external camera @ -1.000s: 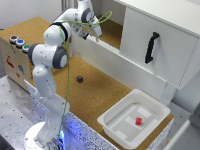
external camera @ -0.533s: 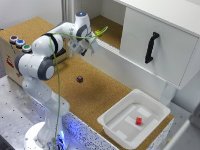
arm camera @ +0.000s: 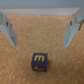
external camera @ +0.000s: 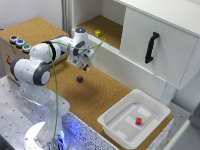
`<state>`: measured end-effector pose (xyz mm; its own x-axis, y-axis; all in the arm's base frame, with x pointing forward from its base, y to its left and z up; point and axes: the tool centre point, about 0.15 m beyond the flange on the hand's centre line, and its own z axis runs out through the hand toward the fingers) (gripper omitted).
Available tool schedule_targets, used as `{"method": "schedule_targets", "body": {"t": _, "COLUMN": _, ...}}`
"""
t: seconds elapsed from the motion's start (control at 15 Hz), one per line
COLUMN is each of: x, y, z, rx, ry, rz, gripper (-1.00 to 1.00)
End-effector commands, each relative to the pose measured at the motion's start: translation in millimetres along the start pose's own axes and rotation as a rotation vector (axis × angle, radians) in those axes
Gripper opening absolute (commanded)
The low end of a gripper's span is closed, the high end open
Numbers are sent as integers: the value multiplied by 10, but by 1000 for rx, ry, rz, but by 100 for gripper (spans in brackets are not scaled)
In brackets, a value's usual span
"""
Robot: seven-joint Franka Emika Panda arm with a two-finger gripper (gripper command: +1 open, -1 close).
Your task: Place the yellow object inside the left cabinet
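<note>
The yellow object (external camera: 98,33), a tiny cube, rests on the cork-brown floor of the left cabinet (external camera: 114,31), behind its low white front wall. My gripper (external camera: 83,65) is outside the cabinet, in front of that wall and above the cork table, well apart from the yellow object. It is open and empty. In the wrist view the two fingers (arm camera: 72,31) stand wide apart around the gripper's middle (arm camera: 39,46), and a dark purple small cube (arm camera: 39,60) with a yellow mark lies on the cork below. The yellow object does not show in the wrist view.
The dark purple cube (external camera: 79,78) lies on the cork table just below the gripper. A white tray (external camera: 114,125) holding a small red block (external camera: 138,120) stands at the exterior view's lower right. The right bay has a white door with a black handle (external camera: 151,46). A box with coloured buttons (external camera: 19,43) stands at the left.
The gripper has pulled back from the left cabinet's opening and come down over the cork table above the purple cube. The yellow object stays in the cabinet.
</note>
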<state>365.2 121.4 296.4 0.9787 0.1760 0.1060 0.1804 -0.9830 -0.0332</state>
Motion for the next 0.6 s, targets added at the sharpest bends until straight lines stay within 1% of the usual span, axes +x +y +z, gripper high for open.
{"method": "schedule_targets", "body": {"t": 0.0, "x": -152, "y": -502, "z": 333, "rx": -22, "ry": -7, "rz": -37, "gripper": 100}}
{"method": "schedule_targets", "body": {"t": 0.07, "x": -181, "y": -557, "z": 363, "rx": -20, "ry": -10, "rz": -20, "gripper": -100}}
{"method": "schedule_targets", "body": {"t": 0.2, "x": -243, "y": -671, "z": 491, "rx": -27, "ry": -30, "rz": -23, "gripper": -100}}
{"method": "schedule_targets", "body": {"t": 0.47, "x": -201, "y": -784, "z": 628, "rx": -23, "ry": -7, "rz": 12, "gripper": -100}}
{"method": "schedule_targets", "body": {"t": 0.53, "x": -166, "y": -786, "z": 643, "rx": -13, "ry": -6, "rz": 24, "gripper": -100}}
